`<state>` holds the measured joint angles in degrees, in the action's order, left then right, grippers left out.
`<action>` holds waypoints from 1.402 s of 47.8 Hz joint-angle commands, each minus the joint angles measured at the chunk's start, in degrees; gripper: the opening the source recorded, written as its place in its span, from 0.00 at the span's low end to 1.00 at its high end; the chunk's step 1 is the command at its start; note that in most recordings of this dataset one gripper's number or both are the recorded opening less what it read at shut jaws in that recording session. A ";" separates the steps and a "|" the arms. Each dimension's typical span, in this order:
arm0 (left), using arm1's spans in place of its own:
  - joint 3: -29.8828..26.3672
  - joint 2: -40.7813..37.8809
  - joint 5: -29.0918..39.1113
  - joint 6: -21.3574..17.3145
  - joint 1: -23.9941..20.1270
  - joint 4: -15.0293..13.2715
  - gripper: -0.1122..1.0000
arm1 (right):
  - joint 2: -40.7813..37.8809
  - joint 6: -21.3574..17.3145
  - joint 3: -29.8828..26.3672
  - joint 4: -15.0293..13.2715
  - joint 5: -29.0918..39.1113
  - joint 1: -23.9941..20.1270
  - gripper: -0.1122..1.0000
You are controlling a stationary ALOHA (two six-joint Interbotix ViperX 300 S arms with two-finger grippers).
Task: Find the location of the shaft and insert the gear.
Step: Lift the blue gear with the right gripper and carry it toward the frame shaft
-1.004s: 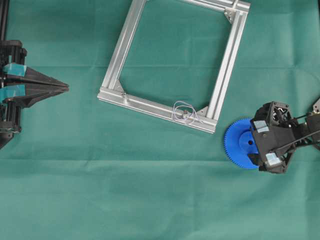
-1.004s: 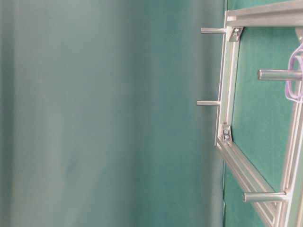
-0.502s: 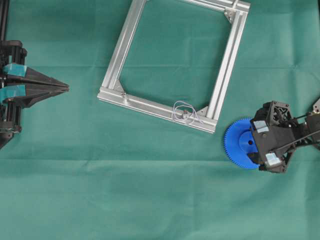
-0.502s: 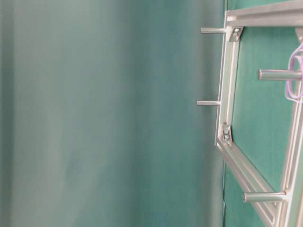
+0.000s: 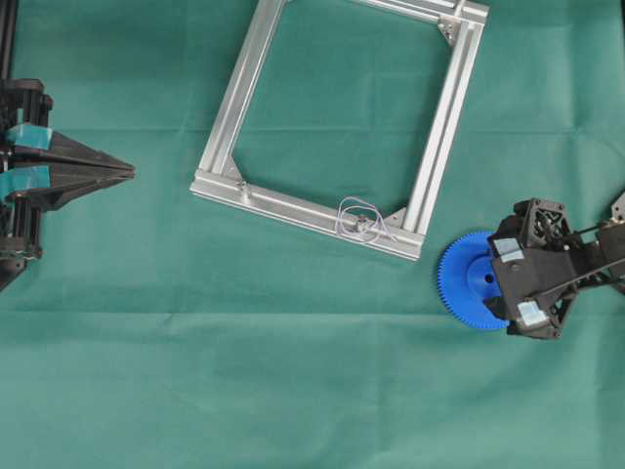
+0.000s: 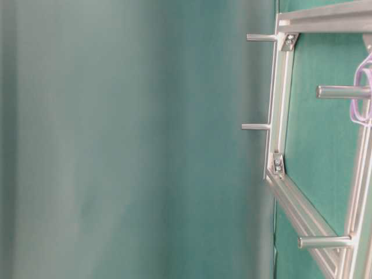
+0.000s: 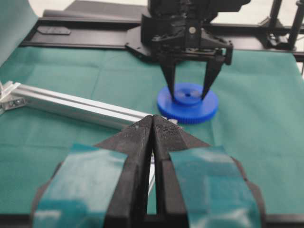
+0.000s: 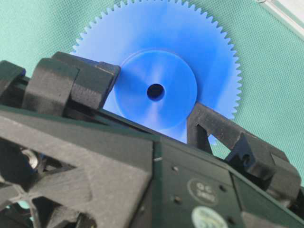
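One green cloth (image 5: 293,371), creased in soft folds, covers our whole table; on it lies the blue gear (image 5: 467,279), flat and fine-toothed, its raised hub between our right gripper's (image 7: 189,92) spread black fingers; our left gripper (image 7: 152,124) sits pressed together; farther off, the shaft (image 5: 361,226) stands wire-looped on the aluminium frame (image 5: 444,127).

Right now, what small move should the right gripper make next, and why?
Probably close the right gripper on the raised hub of the flat blue toothed gear: its fingers straddle that hub, jaws apart, and the gear lies on the green cloth, away from the short metal shaft.
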<state>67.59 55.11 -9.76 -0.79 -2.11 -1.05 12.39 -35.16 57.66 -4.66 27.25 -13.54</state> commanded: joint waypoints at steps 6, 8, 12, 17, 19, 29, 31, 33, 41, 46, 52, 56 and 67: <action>-1.14 -0.62 -0.26 0.09 -0.18 -0.09 0.11 | 0.00 -0.18 -0.09 0.26 0.44 0.09 0.72; -1.14 -0.62 -0.26 0.09 -0.18 -0.09 0.11 | 0.00 -0.18 -0.18 0.35 0.62 0.09 0.72; -1.23 -0.62 -0.26 0.09 -0.18 -0.09 0.11 | 0.09 -0.18 -0.79 0.35 1.58 0.09 0.72; -1.14 -0.62 -0.26 0.09 -0.18 -0.09 0.11 | 0.88 -0.18 -2.11 0.35 3.87 0.09 0.72; -1.14 -0.62 -0.26 0.09 -0.18 -0.09 0.11 | 1.49 -0.18 -2.72 0.35 5.19 0.18 0.72; -1.23 -0.62 -0.26 0.09 -0.18 -0.09 0.11 | 6.06 -0.18 -6.77 0.09 12.57 0.09 0.72; -1.14 -0.53 -0.26 0.09 -0.18 -0.09 0.11 | 6.86 -0.18 -7.47 0.09 13.80 0.09 0.72; -1.23 -0.62 -0.26 0.09 -0.18 -0.09 0.11 | 7.82 -0.18 -8.00 0.09 15.03 0.09 0.72; -1.23 -0.62 -0.26 0.09 -0.18 -0.09 0.11 | 10.55 -0.18 -10.37 -0.62 19.78 0.09 0.72; -1.23 -0.62 -0.18 0.09 -0.18 -0.09 0.11 | 11.51 -0.18 -12.04 -1.49 22.68 0.09 0.72; -1.23 -0.62 -0.18 0.09 -0.18 -0.09 0.11 | 12.22 -0.18 -14.15 -2.46 26.10 0.18 0.72; -1.23 -0.53 -0.26 0.09 -0.18 -0.09 0.11 | 12.22 -0.18 -14.85 -2.72 26.98 0.09 0.72; -1.23 -0.62 -0.26 0.18 -0.18 -0.26 0.11 | 11.07 -0.18 -17.05 -2.90 24.08 0.09 0.72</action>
<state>67.59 55.11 -9.67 -0.70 -2.11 -1.14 23.38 -35.33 42.80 -7.29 52.65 -13.36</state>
